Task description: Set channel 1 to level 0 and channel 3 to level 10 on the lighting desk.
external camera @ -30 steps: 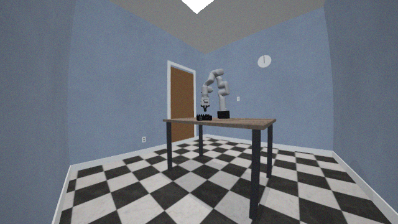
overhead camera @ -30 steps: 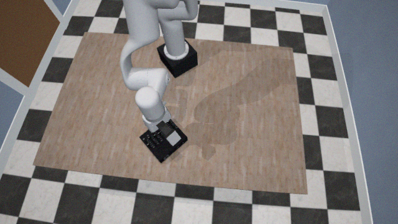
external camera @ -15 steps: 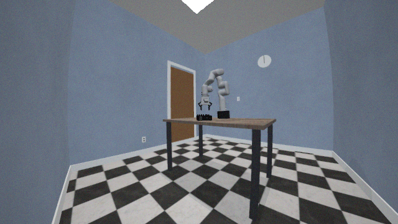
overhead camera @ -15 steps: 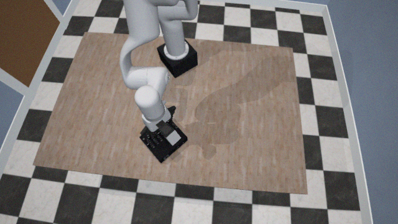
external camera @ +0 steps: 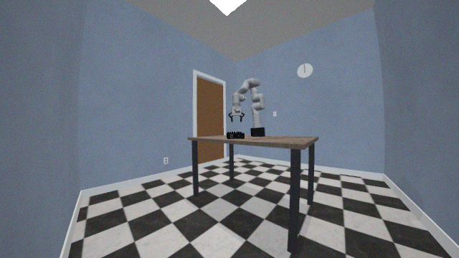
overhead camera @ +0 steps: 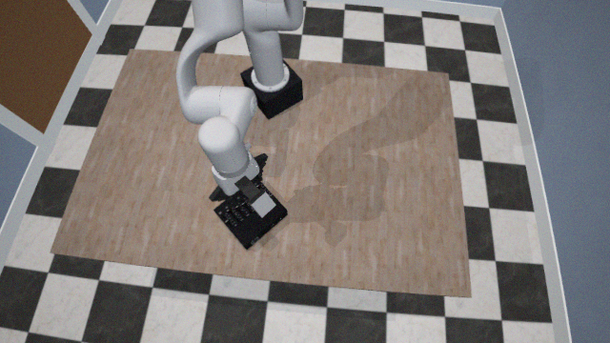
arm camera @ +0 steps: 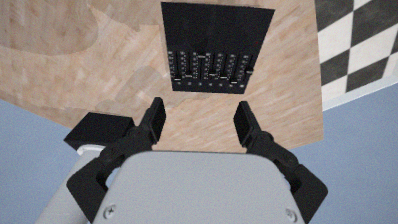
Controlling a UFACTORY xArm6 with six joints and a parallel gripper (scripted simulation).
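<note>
The black lighting desk (arm camera: 216, 46) stands flat on the wooden table, with a row of several faders (arm camera: 211, 71) along its near edge in the wrist view. The cap lines stand at different heights; the third from the left (arm camera: 201, 57) is near the far end of its slot and the leftmost (arm camera: 177, 79) is near the near end. My gripper (arm camera: 200, 108) is open and empty, well above the desk and clear of the faders. The desk also shows in the top view (overhead camera: 250, 214), partly under the wrist, and small in the exterior view (external camera: 235, 135), with the gripper (external camera: 236, 116) above it.
The arm's black base block (overhead camera: 273, 90) is fixed at the table's back. The table's edge (arm camera: 350, 97) runs close to the desk's right side, with checkered floor beyond.
</note>
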